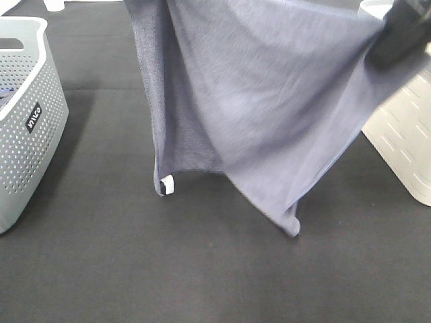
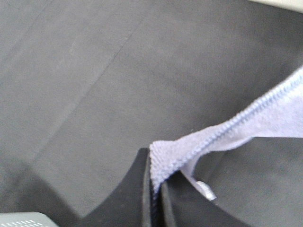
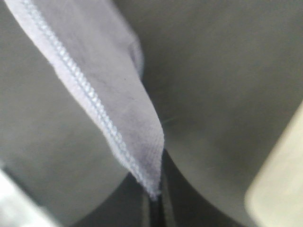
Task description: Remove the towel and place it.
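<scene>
The grey-lavender towel (image 1: 262, 101) hangs spread in the air above the black mat, its lower corners dangling, with a small white tag (image 1: 167, 184) at the lower left corner. My left gripper (image 2: 156, 198) is shut on a hemmed corner of the towel (image 2: 227, 130); it is out of the exterior high view, above its top edge. My right gripper (image 3: 156, 201) is shut on another hemmed corner (image 3: 113, 104). In the exterior high view it shows as a dark blur (image 1: 404, 33) at the towel's top right.
A grey perforated basket (image 1: 23, 114) stands at the left edge of the black mat (image 1: 135, 256). A white slotted basket (image 1: 407, 134) stands at the right, close behind the towel's right side.
</scene>
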Controlling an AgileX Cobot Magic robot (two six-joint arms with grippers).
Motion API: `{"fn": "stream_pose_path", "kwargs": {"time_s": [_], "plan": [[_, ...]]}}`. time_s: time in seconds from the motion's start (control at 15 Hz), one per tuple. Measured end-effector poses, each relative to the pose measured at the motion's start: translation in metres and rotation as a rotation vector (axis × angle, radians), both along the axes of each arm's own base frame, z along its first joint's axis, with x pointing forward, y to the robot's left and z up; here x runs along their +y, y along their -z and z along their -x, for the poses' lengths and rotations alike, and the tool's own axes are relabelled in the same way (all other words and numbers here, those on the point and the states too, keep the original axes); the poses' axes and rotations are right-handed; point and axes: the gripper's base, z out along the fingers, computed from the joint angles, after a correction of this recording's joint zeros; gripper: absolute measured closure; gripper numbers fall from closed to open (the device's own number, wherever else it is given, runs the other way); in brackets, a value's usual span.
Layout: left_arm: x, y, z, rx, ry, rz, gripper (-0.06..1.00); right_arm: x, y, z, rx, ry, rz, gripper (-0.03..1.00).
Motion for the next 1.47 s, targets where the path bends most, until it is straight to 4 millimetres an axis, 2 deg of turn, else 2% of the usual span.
{"fn": "stream_pose_path", "kwargs": {"time_s": [0.13, 0.53, 0.6, 0.67, 0.73, 0.8, 0.93, 1.13, 1.47], "plan": [[-0.003, 0.000, -0.010, -0.061, -0.059, 0.052, 0.94, -0.001, -0.006, -0.023, -0.058, -0.004, 0.063, 0.96], [-0.010, 0.021, -0.058, -0.325, -0.103, 0.017, 0.94, 0.011, -0.013, -0.086, -0.295, -0.107, 0.123, 0.96], [0.001, 0.026, -0.077, -0.391, -0.133, 0.048, 0.94, 0.014, -0.011, -0.109, -0.381, -0.115, 0.148, 0.96], [0.008, 0.027, -0.084, -0.417, -0.142, 0.058, 0.94, 0.015, -0.011, -0.118, -0.424, -0.116, 0.156, 0.96], [0.036, 0.024, -0.106, -0.502, -0.184, 0.125, 0.94, 0.021, -0.014, -0.148, -0.603, -0.109, 0.151, 0.96], [0.046, 0.021, -0.111, -0.525, -0.200, 0.149, 0.94, 0.025, -0.013, -0.159, -0.661, -0.101, 0.139, 0.96], [0.051, 0.030, -0.118, -0.521, -0.203, 0.123, 0.94, 0.031, 0.003, -0.175, -0.687, -0.101, 0.134, 0.96], [0.043, 0.068, -0.132, -0.458, -0.171, 0.035, 0.94, 0.035, 0.038, -0.191, -0.615, -0.115, 0.157, 0.96], [0.041, 0.071, -0.146, -0.599, -0.072, 0.118, 0.94, 0.037, 0.031, -0.200, -0.754, -0.091, 0.135, 0.96]]}}
